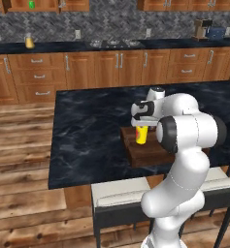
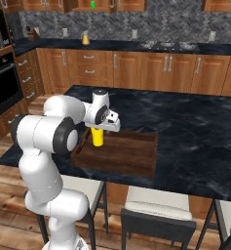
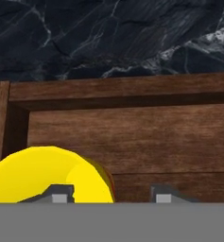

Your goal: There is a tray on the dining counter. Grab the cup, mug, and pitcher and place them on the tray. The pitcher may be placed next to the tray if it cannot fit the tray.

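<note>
The yellow cup [image 1: 141, 135] sits upright inside the tray [image 2: 136, 158] on the dining counter [image 1: 87, 131], near the tray's corner. The gripper [image 3: 111, 194] hangs right over it, jaws spread and not clamping the cup.

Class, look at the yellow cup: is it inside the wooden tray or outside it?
Inside: the yellow cup stands upright within the tray's rim, near a corner.

In the left base view the robot's own arm covers the right part of the tray [image 1: 138, 152], and the hand hides the top of the cup [image 1: 141, 135]. In the hand view the cup's [image 3: 42, 172] lower part is cut off. The green thing [image 2: 93, 4] high in a cabinet, perhaps the mug, is too small to tell.
</note>
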